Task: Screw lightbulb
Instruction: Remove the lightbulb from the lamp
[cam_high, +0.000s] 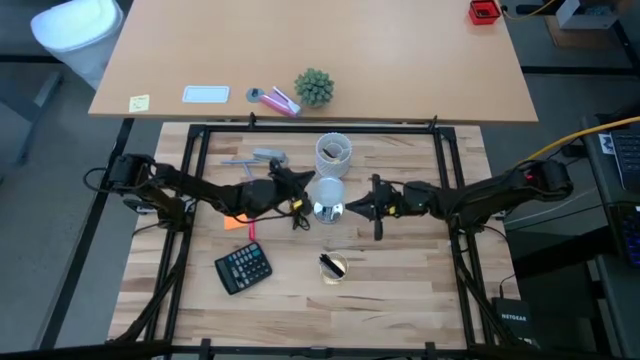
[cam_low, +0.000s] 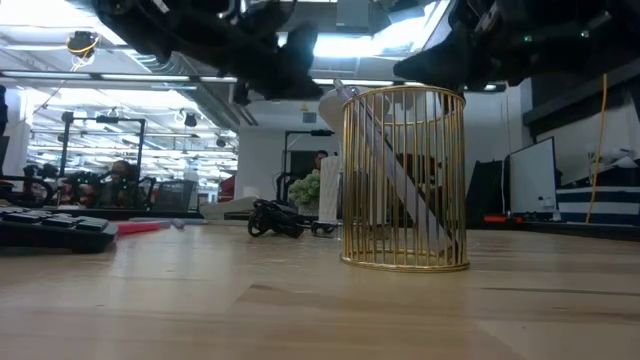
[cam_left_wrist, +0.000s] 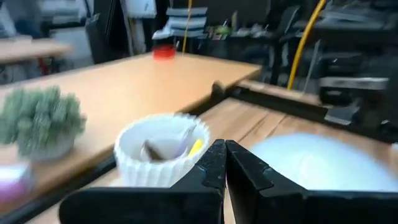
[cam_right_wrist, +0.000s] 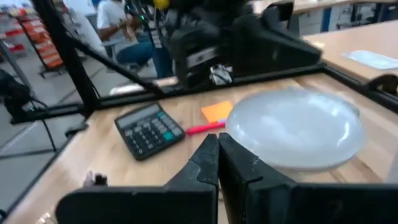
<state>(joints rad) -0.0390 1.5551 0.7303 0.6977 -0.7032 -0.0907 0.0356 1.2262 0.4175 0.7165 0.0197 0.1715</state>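
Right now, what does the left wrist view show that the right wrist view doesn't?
Only the left wrist view shows the white ribbed cup holding small items, the green plant on the tan table, and a red object far back. Only the right wrist view shows the calculator, an orange sticky note, a red pen and a seated person beyond the table. Both share a pale rounded dome just past their own shut tool: left tool, right tool.

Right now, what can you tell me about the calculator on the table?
The calculator is dark, flat and rectangular, with rows of small buttons and a pale screen strip at one end. It lies face up on the wooden table, turned at an angle, near the front on the left arm's side. Nothing seems to touch it; a red pen lies close by.
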